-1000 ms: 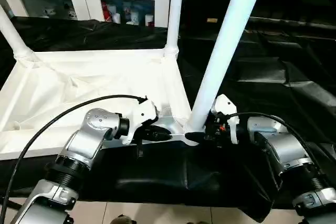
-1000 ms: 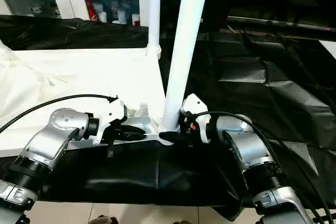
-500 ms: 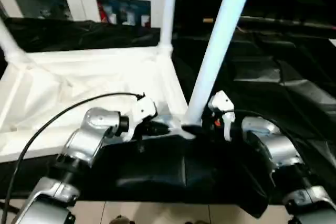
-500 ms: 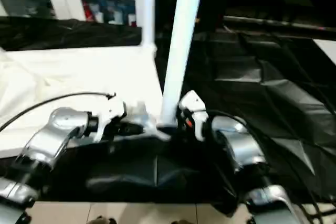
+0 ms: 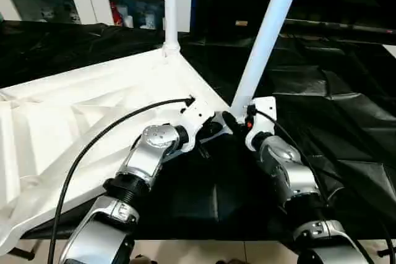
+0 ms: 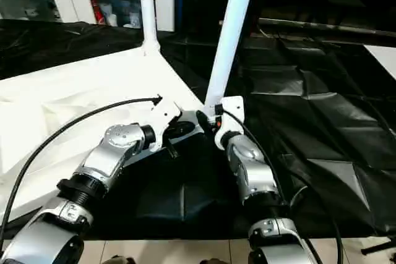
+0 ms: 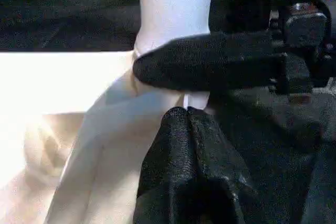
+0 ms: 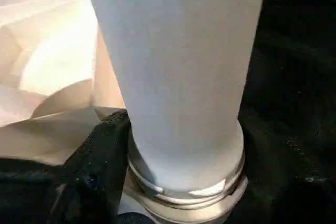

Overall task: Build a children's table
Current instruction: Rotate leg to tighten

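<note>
Swinging round since a moment ago, the upturned white ribbed plastic tabletop (image 5: 93, 115) now lies skewed on the black-draped desk (image 5: 346, 109). Right pincer (image 7: 210, 66) grips the long white tapered tube leg (image 5: 266, 35) at its near corner socket, seemingly seating it; left pincer (image 7: 184, 129) is pinched empty, which the wrist view reveals.

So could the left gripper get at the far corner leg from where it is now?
Probably yes: the far leg stands free in its socket, with only bare underside of the tabletop between it and the shut left gripper.
</note>
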You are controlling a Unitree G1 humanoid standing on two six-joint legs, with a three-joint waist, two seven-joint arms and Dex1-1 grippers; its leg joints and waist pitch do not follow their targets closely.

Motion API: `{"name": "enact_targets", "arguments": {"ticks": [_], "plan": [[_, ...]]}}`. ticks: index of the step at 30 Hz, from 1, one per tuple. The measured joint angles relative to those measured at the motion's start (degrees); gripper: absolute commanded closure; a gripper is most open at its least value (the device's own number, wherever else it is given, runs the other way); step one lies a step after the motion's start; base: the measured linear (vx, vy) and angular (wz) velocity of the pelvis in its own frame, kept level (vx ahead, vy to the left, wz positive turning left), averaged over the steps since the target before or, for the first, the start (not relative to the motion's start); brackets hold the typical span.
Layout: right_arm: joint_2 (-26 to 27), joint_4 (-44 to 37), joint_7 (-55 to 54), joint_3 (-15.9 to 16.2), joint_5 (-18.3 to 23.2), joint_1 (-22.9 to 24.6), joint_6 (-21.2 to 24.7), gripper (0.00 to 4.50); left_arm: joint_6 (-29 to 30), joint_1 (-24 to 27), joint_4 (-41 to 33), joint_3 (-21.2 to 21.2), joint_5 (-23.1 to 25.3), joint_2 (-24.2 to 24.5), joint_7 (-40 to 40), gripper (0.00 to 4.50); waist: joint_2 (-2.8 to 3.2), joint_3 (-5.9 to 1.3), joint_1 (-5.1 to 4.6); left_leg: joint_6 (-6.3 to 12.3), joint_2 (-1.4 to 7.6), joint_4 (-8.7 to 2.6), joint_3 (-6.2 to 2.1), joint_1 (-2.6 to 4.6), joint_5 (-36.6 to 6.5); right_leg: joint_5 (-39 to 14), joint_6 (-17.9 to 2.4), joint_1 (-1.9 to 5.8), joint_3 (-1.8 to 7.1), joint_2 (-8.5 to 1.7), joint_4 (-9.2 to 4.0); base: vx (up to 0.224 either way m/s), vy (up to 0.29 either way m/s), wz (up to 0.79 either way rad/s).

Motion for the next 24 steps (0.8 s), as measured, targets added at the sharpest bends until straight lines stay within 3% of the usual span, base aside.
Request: {"name": "enact_targets", "arguments": {"ticks": [5,9,15,19,21,24], "plan": [[-4.50,-2.15,10.57,2.86,1.68,0.73,0.92,0.60,-1.76,0.53,-0.95,-0.65,-0.77,2.98,-4.81,4.50,-0.01,0.05,-0.24,0.01,0.07,-0.06,0.01,-0.09,0.01,0.00,0.00,-0.13,-0.02,0.06,0.01,0.000,0.000,0.00],[-11.46,-8.04,24.10,7.65,1.86,1.63,2.33,0.60,-2.73,1.93,-2.79,-1.05,-2.48,6.80,-11.55,4.50,-0.02,0.06,-0.25,0.02,0.19,-0.06,0.03,-0.09,0.01,-0.01,-0.01,-0.15,-0.06,0.14,0.01,0.000,0.000,0.00],[-18.63,-11.63,37.01,11.04,2.28,1.74,3.82,0.60,-2.25,2.99,-6.70,-2.76,-3.37,12.40,-19.85,4.50,-0.04,0.06,0.14,0.00,0.22,0.03,0.04,-0.05,0.01,-0.01,-0.03,-0.11,-0.05,0.17,0.05,0.000,0.000,0.00],[-20.47,-11.97,40.26,11.41,2.83,1.57,4.89,0.60,-0.29,3.88,-9.62,-2.86,-3.84,14.57,-21.77,4.50,-0.10,0.10,0.05,-0.01,0.23,0.09,0.04,-0.06,0.01,0.02,-0.06,-0.12,-0.04,0.16,0.09,0.000,0.000,0.00],[-21.59,-12.43,41.13,11.41,3.30,1.55,5.39,0.58,2.68,4.62,-11.94,-2.42,-4.90,15.91,-22.82,4.16,-0.10,0.10,0.06,-0.01,0.23,0.07,0.05,-0.05,0.01,0.02,-0.07,-0.13,-0.04,0.17,0.11,0.000,0.000,0.00],[-22.08,-13.50,41.86,11.41,3.62,1.53,5.62,0.58,6.89,5.68,-14.91,-2.19,-5.83,17.44,-23.76,4.01,-0.10,0.10,0.11,-0.01,0.24,0.07,0.05,-0.07,0.01,0.02,-0.07,-0.14,-0.05,0.17,0.10,0.000,0.000,0.00]]}}
